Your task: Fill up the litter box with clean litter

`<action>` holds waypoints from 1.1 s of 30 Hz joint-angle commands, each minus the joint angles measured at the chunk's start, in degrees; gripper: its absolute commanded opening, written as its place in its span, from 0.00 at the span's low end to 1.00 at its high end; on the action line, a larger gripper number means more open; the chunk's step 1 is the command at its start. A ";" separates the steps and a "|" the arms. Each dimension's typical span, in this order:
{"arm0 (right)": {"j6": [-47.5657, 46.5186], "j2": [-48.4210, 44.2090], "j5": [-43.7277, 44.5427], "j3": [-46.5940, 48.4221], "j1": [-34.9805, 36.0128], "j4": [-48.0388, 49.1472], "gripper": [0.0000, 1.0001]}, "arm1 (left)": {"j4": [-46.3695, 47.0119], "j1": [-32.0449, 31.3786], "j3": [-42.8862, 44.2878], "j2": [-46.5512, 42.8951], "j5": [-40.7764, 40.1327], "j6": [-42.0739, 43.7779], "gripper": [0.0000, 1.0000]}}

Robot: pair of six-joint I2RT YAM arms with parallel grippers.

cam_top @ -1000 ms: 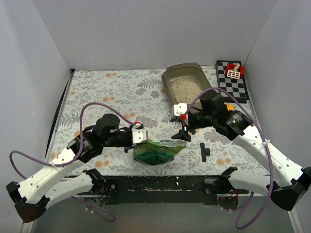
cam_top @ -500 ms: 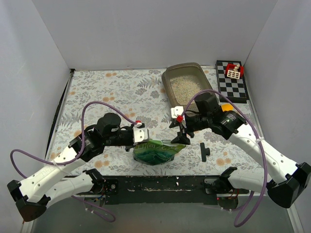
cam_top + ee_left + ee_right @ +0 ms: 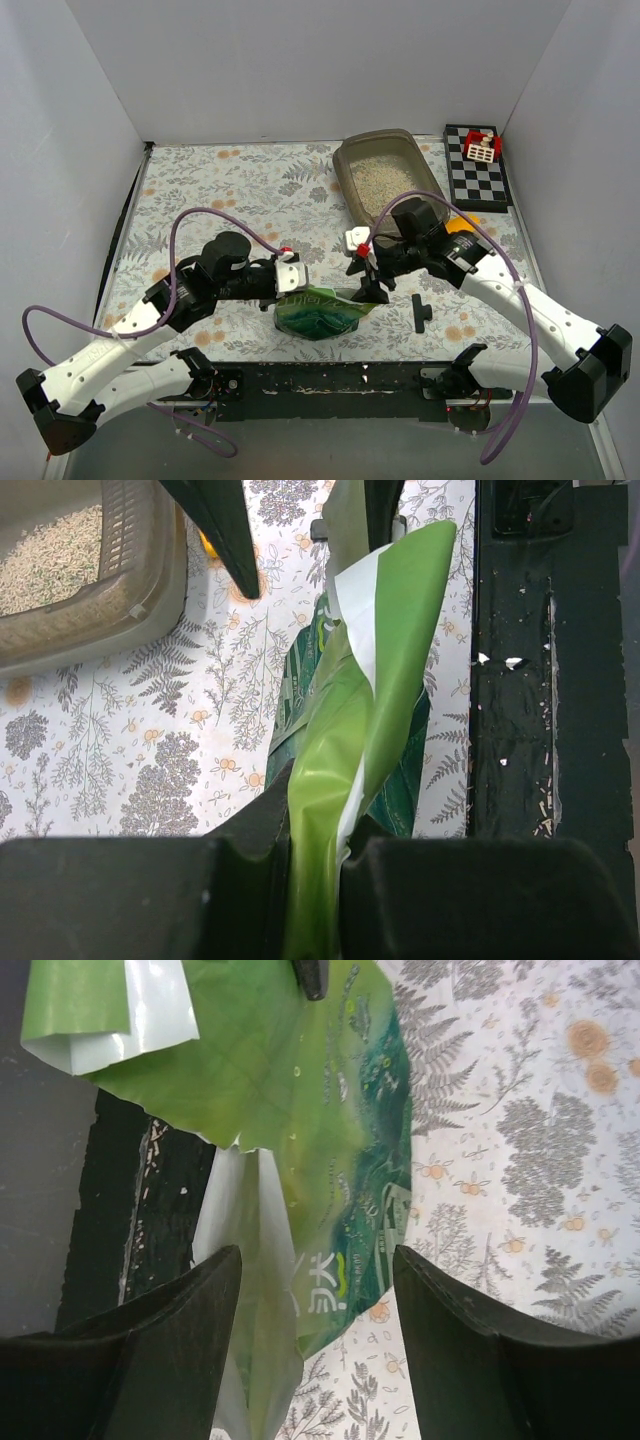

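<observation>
Green crinkled foil bag (image 3: 322,310) lies at lower centre of the top view on the floral-print cloth (image 3: 220,190), right by the black front strip (image 3: 330,380). Outside is glossy with white lettering; the torn flap is white inside where it folds over.

Left gripper (image 3: 291,283) is clenched on the bag's left edge. Its wrist view shows a smooth light-green flap pinched tight between the two black fingers (image 3: 150,900).

Right gripper (image 3: 368,292) is at the bag's right corner, jaws spread wide. In its wrist view the pale flap hangs between the fingers, nearer the left-hand one; can't tell if it touches.

Litter box (image 3: 342,172) is upper right of centre in the top view, well apart from the bag. It's rigid grey-brown plastic, rectangular, with rounded corners, a flared rim and a gridded texture on one inner end wall. Clean litter (image 3: 385,180) in it is fine pale beige granules covering the floor, level well below the rim.

Black-and-white checkered board (image 3: 482,185) sits just right of the box, with a small red-and-white block (image 3: 481,148) on its far end. A bit of yellow-orange plastic (image 3: 460,223) shows right of the box's near end. Small black T-shaped part (image 3: 421,313) lies on the cloth, right of the bag.
</observation>
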 commanded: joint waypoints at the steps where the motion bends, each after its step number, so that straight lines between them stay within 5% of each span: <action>1: -0.35 1.01 -1.71 -1.86 2.07 -0.20 0.68 | 2.11 -0.42 2.28 0.33 0.36 0.29 0.00; 4: 0.44 1.80 -0.13 -2.66 2.78 1.11 0.52 | 2.55 -0.42 2.90 0.94 1.15 0.12 0.00; 8: 5.09 1.98 7.84 -3.09 2.87 7.52 0.02 | 3.95 -0.42 3.25 0.95 1.86 0.29 0.00; 21: 24.06 1.37 55.40 -2.21 2.87 25.82 0.01 | 12.75 -0.51 2.72 4.28 -0.61 7.33 0.00; 33: 29.18 -2.15 53.77 -10.48 2.87 26.00 0.01 | 17.49 -0.60 -4.74 4.11 2.92 5.13 0.05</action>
